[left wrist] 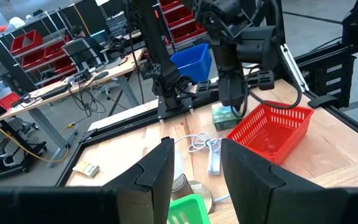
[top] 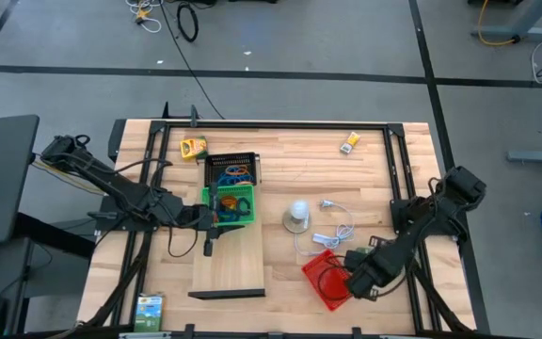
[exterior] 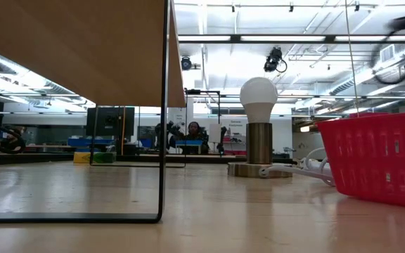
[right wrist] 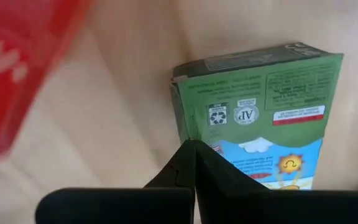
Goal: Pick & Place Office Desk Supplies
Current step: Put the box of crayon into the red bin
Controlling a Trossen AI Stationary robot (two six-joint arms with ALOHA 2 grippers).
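- The green box under the right gripper carries print: a round "AP" seal, a recycling sign, a small red and white label and a drawing of a sun on blue. The small text I cannot read.
- The right gripper is low at the corner of the red tray, and its two fingers are pressed together with nothing between them. The tips are at the edge of the green box; I cannot tell if they touch it.
- The left gripper hangs above the green tray. Its fingers stand apart and it holds nothing.
- I count three trays: one black tray, one green, one red. The black and green ones are on the wooden board.
- Coloured loops lie in the black tray, too small to count.
- A second green box is at the near left corner of the table, and two small yellow boxes, one and another, are near the far edge.
- One lamp with a white bulb stands between the trays, with a white cable.
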